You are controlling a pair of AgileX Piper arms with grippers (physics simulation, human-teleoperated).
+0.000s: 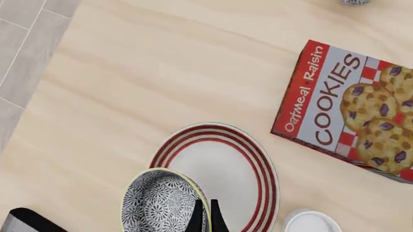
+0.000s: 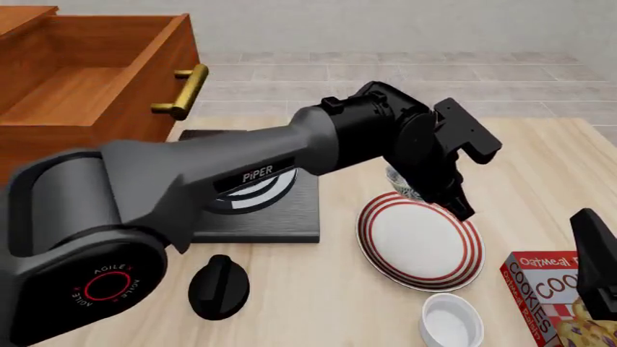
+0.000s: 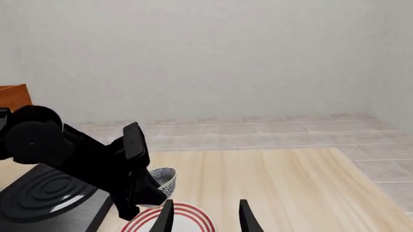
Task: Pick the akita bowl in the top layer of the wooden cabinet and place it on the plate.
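Left pincer (image 1: 205, 217) is clamped on the bowl's rim, fingers together on the wall, and the bowl (image 1: 166, 202) hangs over the plate (image 1: 226, 174) at about its 11 o'clock edge in the front view, just overlapping the red rings. Whether it touches the plate yet is hard to tell; it looks a little above it. The bowl is not centred, so the job now, as I read it, is to slide it toward the white middle before lowering.

Best way to do that: keep the bowl level, carry it toward 4 o'clock over the plate's centre, come straight down until its foot sits flat, and only then let the fingers part. Letting go at the rim risks the bowl tipping off the raised edge onto the counter (image 2: 328, 289).

The drawer (image 2: 87, 79) stands pulled open at 10 o'clock, with nothing visible in it. The stove (image 2: 279, 210) lies just beside the plate at 9 o'clock, the white bowl (image 2: 450, 322) at 5 o'clock, the cookie box (image 2: 559, 296) at 4 o'clock, all near, so the lift-off should go straight up. Right pincer (image 3: 204, 217) sits idle with its fingers apart, low at 4 o'clock.
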